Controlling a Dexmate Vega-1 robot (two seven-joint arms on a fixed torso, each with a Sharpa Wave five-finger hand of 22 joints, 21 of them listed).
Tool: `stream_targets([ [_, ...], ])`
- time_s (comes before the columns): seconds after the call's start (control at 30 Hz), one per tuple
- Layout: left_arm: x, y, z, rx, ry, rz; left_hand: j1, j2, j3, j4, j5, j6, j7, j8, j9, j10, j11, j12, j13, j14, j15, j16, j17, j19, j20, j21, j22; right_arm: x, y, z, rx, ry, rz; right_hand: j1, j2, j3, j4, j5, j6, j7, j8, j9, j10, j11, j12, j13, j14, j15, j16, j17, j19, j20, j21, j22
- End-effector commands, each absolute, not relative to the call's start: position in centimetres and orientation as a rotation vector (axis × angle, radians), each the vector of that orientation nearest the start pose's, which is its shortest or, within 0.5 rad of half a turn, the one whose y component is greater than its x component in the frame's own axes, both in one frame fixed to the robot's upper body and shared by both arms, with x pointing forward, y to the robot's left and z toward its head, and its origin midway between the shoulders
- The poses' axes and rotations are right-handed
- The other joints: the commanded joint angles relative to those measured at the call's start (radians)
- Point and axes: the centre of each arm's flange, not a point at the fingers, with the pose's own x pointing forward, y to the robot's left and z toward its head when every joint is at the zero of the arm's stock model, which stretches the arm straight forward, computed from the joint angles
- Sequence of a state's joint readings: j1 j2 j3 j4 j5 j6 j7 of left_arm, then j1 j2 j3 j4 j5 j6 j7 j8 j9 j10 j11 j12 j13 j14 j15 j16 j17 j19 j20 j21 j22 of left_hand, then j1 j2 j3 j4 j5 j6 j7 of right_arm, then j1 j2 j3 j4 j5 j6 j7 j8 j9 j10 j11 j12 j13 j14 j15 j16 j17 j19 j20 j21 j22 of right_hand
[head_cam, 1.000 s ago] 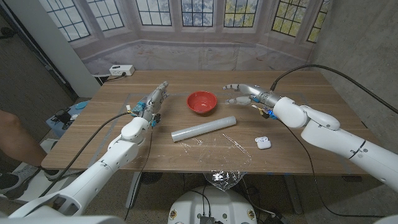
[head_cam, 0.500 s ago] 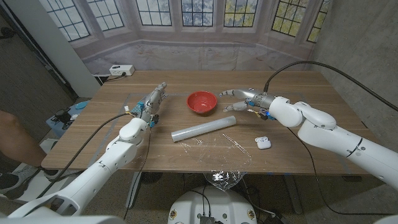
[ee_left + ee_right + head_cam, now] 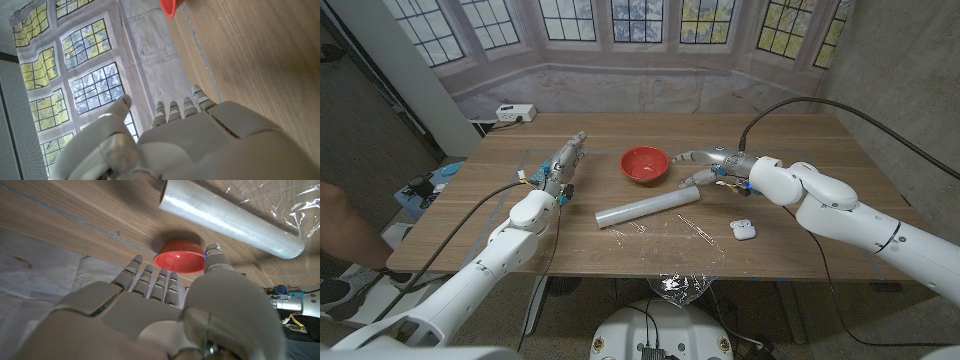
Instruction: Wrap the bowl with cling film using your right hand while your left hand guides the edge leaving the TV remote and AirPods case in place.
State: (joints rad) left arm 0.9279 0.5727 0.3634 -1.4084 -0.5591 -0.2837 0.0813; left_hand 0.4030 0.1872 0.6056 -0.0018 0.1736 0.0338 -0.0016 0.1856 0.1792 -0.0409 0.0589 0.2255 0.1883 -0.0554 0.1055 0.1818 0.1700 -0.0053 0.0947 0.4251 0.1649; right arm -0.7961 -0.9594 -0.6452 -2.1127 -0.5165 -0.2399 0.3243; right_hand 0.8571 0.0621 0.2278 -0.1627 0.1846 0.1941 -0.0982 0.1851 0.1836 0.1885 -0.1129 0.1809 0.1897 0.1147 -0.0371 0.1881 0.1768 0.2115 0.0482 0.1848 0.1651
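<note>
Near mid-table sits the red bowl (image 3: 645, 164), with the cling film roll (image 3: 648, 207) lying just in front of it and a loose sheet of film (image 3: 680, 240) trailing off the roll toward the table's near edge. Our right hand (image 3: 701, 166) hovers just beside the bowl's right rim and above the roll's right end, fingers spread, holding nothing. Our left hand (image 3: 565, 163) stands apart at the bowl's left, fingers straight, also empty. AirPods case (image 3: 743, 230) lies right of the film sheet, near the right forearm. We can't spot the TV remote.

Step in hand, we judge: right hand going for the roll. To do it well we should come down on the roll's right end, close around the tube rather than the loose film, and lift straight so the sheet doesn't drag across the case. Left hand should then catch the film's free edge and hold it at the bowl's rim.
</note>
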Motion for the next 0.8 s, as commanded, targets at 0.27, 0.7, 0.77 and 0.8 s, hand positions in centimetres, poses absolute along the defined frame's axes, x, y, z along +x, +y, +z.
stream_targets([
  [0.27,62.8,30.0,-4.7,0.068,-0.592,-0.138,0.012,0.004,0.009,-0.006,0.006,0.006,0.002,0.001,0.002,0.004,-0.001,-0.004,0.003,0.007,0.003,0.004,0.002,0.01,0.004,-0.008,0.005,52.5,-14.7,0.2,-1.738,-0.498,0.351,0.016,-0.02,0.001,-0.004,0.011,-0.033,-0.017,-0.005,0.005,-0.005,-0.004,0.006,0.004,0.007,-0.074,0.002,0.002,-0.051,0.007,-0.01,0.005],
  [0.7,63.0,29.6,-5.0,0.065,-0.578,-0.137,0.018,0.007,0.015,-0.008,0.008,0.008,0.004,0.001,0.002,0.006,0.001,-0.004,0.003,0.008,0.003,0.004,0.002,0.013,-0.001,-0.014,0.005,52.9,-13.8,-0.2,-1.81,-0.466,0.369,0.029,-0.035,0.003,-0.003,0.014,-0.061,-0.033,-0.003,0.003,-0.022,-0.026,0.005,0.003,-0.008,-0.09,0.0,0.001,-0.111,0.027,-0.014,0.005],
  [0.77,63.1,29.5,-5.0,0.066,-0.576,-0.138,0.018,0.007,0.016,-0.008,0.008,0.009,0.004,0.002,0.002,0.005,0.002,-0.005,0.003,0.009,0.003,0.005,0.002,0.014,-0.001,-0.014,0.005,53.0,-13.7,-0.2,-1.823,-0.458,0.371,0.031,-0.037,0.003,-0.004,0.015,-0.061,-0.034,-0.002,0.003,-0.023,-0.029,0.005,0.003,-0.008,-0.09,0.0,0.001,-0.119,0.031,-0.015,0.005],
  [0.8,63.1,29.5,-5.0,0.067,-0.575,-0.138,0.019,0.007,0.016,-0.008,0.008,0.009,0.004,0.002,0.002,0.005,0.001,-0.005,0.003,0.009,0.004,0.004,0.002,0.014,-0.001,-0.015,0.005,53.0,-13.6,-0.2,-1.83,-0.456,0.372,0.032,-0.037,0.004,-0.004,0.015,-0.062,-0.034,-0.002,0.003,-0.023,-0.031,0.005,0.003,-0.007,-0.092,0.001,0.001,-0.122,0.032,-0.015,0.005],
])
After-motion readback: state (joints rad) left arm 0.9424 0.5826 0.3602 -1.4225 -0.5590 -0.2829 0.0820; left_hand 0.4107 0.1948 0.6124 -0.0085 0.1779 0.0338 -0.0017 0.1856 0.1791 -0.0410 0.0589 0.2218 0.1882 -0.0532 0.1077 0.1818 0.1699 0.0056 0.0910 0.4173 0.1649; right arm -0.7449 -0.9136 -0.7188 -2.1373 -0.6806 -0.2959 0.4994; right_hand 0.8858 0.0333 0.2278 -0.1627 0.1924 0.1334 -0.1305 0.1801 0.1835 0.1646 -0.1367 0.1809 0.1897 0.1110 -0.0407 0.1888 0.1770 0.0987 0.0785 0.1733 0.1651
